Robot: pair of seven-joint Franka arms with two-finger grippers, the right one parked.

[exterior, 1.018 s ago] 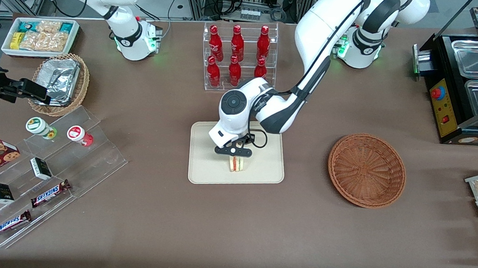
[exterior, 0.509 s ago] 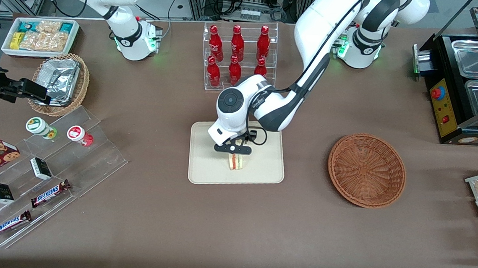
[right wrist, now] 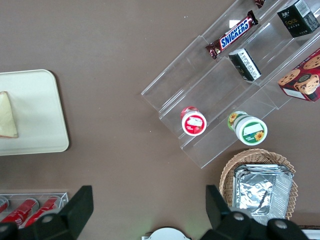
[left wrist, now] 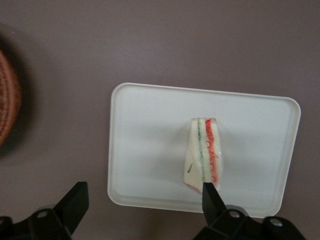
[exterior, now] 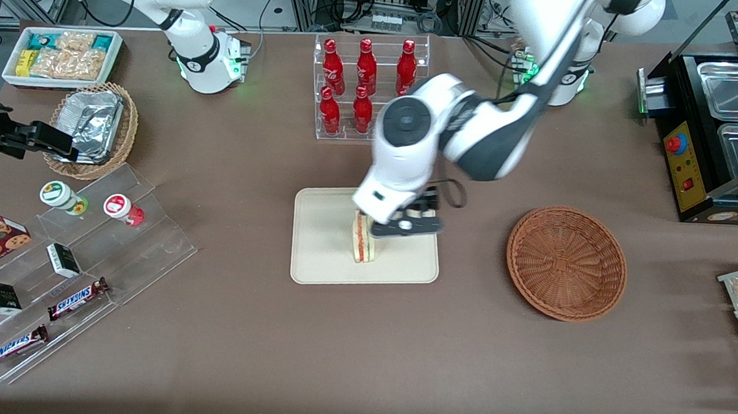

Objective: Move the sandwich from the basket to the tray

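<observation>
— What has just changed at the centre of the frame?

— The gripper (exterior: 405, 226) has let go and lifted: a second ago it was down over the sandwich (exterior: 363, 240); now it hangs above the tray (exterior: 320, 255), shifted toward the basket (exterior: 566, 262), its fingers (left wrist: 73, 202) spread wide with nothing between them.

— And the sandwich?

— It stands on edge on the tray, just below centre frame, red and green filling facing up, where it stood half a second ago. Nothing grips it.

— So the job?

— It looks done. The basket, right of centre on the worktop (exterior: 358, 362), holds nothing. Only the arm's retreat seems left.
</observation>
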